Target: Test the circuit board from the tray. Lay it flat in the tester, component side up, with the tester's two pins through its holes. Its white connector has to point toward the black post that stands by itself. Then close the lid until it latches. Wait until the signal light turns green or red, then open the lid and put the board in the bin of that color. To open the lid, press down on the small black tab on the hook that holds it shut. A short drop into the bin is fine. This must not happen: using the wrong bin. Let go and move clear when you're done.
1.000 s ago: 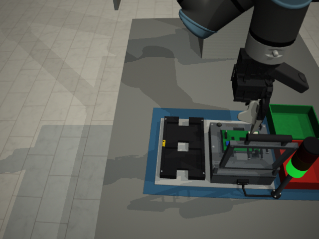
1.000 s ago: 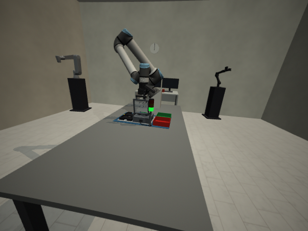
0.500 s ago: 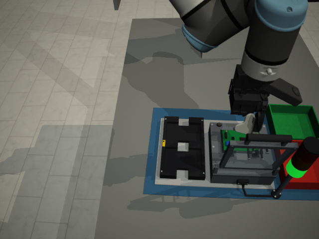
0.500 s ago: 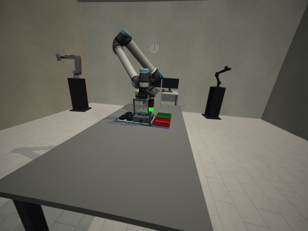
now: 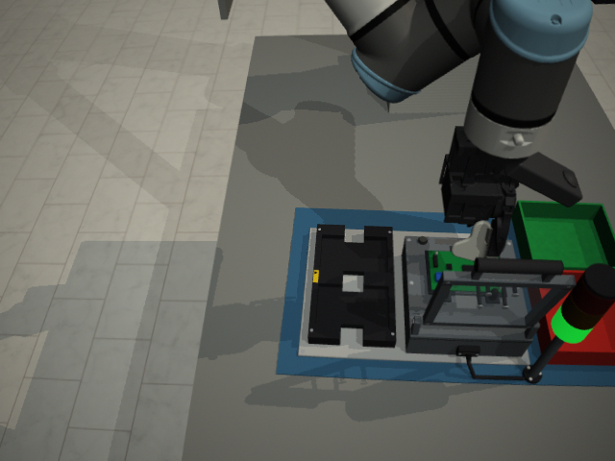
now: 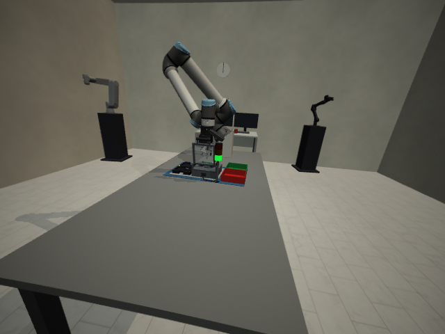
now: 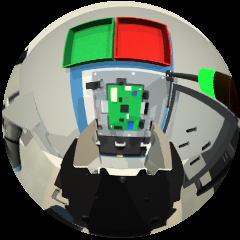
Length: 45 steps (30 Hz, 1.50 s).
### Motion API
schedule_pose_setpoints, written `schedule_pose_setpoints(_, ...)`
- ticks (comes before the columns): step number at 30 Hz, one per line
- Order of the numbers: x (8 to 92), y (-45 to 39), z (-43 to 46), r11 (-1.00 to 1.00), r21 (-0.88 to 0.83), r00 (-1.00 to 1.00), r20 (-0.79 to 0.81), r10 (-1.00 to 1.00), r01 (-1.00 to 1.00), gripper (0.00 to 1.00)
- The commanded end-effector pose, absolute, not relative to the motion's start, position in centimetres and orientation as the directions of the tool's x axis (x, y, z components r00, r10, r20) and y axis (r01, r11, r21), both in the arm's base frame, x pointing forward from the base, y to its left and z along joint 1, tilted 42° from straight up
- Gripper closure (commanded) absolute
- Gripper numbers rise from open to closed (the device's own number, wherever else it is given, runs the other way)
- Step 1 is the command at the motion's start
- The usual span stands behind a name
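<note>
With the signal light (image 5: 574, 325) green, the gripper (image 5: 484, 243), spread and empty, hangs over the circuit board (image 7: 125, 107) lying in the tester (image 5: 419, 342) (lid (image 5: 516, 270) raised), where an off-centre pinch could tilt the board on the pins.

The grey box-shaped tester (image 5: 417, 317) stands with its dark rectangular frame lid (image 5: 506, 279) raised on the near side — the way down to the green circuit board (image 7: 125, 107) is open from above and from the far side. The two-jaw gripper (image 7: 121, 150), its jaws apart and bare, hangs just over the board's far end. Beside the tester on the right rises the black signal-light post with its glowing green band (image 5: 576, 322), close to the lid's corner. The open green bin (image 5: 561, 238) and red bin (image 5: 596, 342) lie just beyond it — both open-topped.
</note>
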<state>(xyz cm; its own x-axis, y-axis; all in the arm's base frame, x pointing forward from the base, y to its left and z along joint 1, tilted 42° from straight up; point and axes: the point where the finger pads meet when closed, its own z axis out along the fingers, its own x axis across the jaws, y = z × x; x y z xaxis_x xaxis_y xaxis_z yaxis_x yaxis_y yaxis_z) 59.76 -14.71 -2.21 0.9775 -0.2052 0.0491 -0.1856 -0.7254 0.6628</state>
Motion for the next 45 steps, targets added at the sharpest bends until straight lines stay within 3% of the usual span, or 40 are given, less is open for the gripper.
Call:
schedule_pose_setpoints(1,59.8,-14.7,-2.2,-0.726,0.662,0.977,0.051,-0.205,-0.187,0.41)
schedule_pose_setpoints(45,59.2,-18.1,-6.7,-0.726,0.662,0.977,0.050,-0.205,-0.186,0.41)
